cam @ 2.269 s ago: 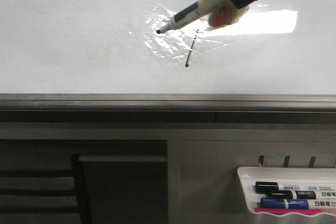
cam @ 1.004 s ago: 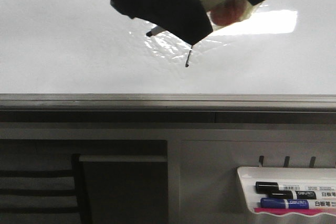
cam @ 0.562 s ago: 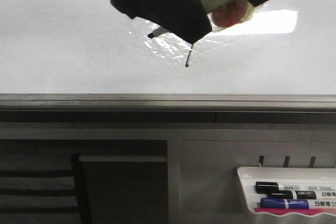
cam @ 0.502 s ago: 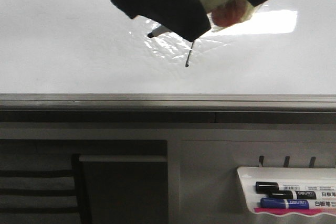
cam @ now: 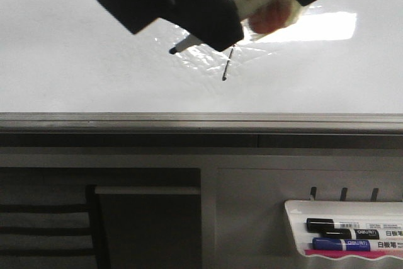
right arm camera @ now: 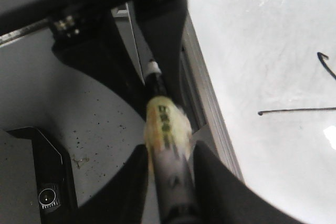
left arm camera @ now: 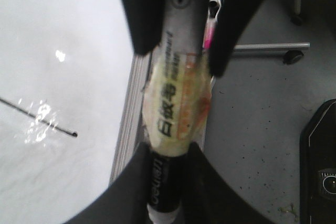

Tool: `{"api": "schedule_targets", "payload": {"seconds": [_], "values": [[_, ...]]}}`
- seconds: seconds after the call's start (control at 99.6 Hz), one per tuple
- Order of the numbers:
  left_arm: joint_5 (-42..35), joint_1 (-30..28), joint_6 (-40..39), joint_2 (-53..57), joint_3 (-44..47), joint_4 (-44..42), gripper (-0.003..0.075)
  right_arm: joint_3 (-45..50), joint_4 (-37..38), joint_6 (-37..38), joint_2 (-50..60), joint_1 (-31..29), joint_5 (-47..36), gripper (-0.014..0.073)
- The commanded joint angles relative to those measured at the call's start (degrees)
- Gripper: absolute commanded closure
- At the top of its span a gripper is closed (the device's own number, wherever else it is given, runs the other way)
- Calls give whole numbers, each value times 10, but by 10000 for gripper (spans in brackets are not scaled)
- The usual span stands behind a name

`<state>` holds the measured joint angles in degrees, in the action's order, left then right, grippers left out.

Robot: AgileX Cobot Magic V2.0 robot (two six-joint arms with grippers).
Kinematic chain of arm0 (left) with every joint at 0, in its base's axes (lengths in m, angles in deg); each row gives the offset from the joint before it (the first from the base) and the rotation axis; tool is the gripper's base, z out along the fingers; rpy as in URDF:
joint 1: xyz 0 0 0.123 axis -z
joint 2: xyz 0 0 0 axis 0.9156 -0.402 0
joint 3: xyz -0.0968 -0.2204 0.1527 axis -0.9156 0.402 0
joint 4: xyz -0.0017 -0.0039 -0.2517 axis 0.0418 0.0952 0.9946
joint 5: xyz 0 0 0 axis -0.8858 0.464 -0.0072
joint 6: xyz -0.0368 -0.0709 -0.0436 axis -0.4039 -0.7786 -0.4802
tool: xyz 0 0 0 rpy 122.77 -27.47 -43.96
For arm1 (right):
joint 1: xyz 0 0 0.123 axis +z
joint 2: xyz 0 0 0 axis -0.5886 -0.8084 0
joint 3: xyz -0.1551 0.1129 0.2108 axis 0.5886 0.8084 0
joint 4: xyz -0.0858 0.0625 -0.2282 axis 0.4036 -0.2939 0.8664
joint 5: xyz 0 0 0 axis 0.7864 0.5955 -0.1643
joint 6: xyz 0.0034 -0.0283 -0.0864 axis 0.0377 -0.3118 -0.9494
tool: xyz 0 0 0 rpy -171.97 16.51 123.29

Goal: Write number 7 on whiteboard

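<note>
The whiteboard fills the upper front view, with a wrinkled shiny patch in its middle. The number 7 shows there only as its slanted stem; the top bar is hidden behind my left gripper. The marker has a taped yellow middle, and its black tip pokes out just left of the stem. My left gripper is shut on its black front part. My right gripper is shut on its grey rear barrel. The stem also shows in the left wrist view and the right wrist view.
A grey metal rail runs along the board's lower edge. A small white marker tray hangs at the lower right and holds two black markers and a blue marker. A dark panel lies at the lower left.
My left gripper came in from the upper left and closed on the marker's front, covering the 7's top bar. Since half a second ago it and the marker tip shifted slightly left and down.
</note>
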<state>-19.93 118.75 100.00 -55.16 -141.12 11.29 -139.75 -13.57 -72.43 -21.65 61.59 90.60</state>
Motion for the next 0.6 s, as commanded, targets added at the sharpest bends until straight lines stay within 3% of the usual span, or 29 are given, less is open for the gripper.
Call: {"api": "schedule_targets", "payload": {"seconds": [0.0,0.07,0.201,0.331,0.452,0.592], "values": [[-2,-18,-54,35,-21,-21,741,-20,-13,29,29,-18,-22,257],[26,-40,-106,49,-21,-50,741,-20,-13,47,47,-39,-16,216],[79,-97,-218,76,-20,-102,741,-20,-13,56,81,-77,-12,218],[85,-183,-339,100,13,-161,741,-20,-13,56,92,-103,-9,218],[39,-273,-457,106,53,-198,741,-17,-13,58,91,-108,-7,218],[-73,-372,-506,105,105,-175,741,-12,-13,58,82,-108,-7,218]]}}
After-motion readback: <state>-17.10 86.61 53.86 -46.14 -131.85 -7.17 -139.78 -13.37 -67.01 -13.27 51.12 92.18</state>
